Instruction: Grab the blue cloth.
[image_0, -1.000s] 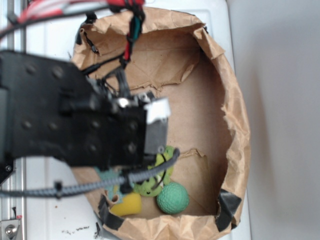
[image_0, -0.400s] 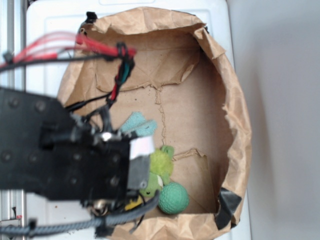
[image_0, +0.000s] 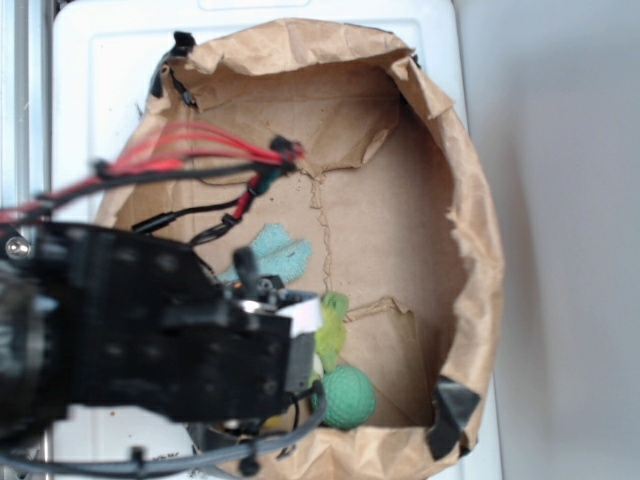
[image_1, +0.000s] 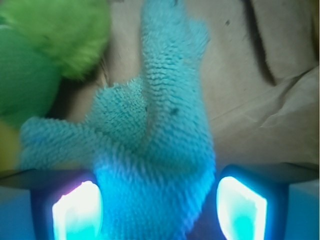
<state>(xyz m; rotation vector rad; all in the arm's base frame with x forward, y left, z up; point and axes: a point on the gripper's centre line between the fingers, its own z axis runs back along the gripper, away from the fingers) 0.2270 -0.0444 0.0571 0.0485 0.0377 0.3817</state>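
The blue cloth (image_1: 160, 135) is a fuzzy aqua rag with long flaps lying on the brown paper floor. In the wrist view its near end sits between my two fingers, against the left fingertip (image_1: 77, 210) with a small gap to the right one (image_1: 240, 207). My gripper (image_1: 160, 212) is open around it. In the exterior view the far part of the blue cloth (image_0: 275, 252) shows just beyond my black arm (image_0: 150, 340), which hides the fingers.
A brown paper bag wall (image_0: 470, 230) rings the work area. A lime-green plush (image_0: 330, 322) and a green ball (image_0: 348, 396) lie right beside the cloth, the plush (image_1: 65, 30) seen at the wrist view's upper left.
My arm has shifted toward the lower left of the exterior view, uncovering the blue cloth and hiding the yellow object near the ball.
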